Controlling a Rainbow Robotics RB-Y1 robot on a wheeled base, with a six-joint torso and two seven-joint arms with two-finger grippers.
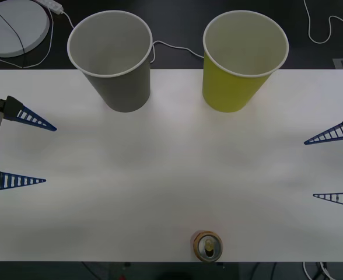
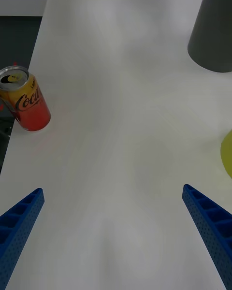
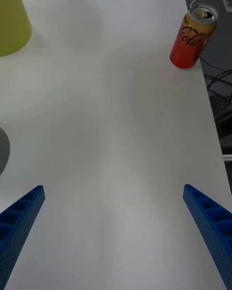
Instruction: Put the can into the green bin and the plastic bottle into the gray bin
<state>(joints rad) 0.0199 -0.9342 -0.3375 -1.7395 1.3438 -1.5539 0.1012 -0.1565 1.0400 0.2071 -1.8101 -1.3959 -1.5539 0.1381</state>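
Observation:
The orange can stands upright at the table's near edge, right of centre. The gray bin stands at the back left and the green bin at the back right, both upright and empty. The plastic bottle is out of view. My left gripper hovers open at the table's left side. My right gripper is open at the right side. Both are far from the can, with nothing between their fingers.
The white table has wide free room between the bins and the can. Behind the table lie a round white disc and white cables on a dark floor. The can stands right at the table's edge.

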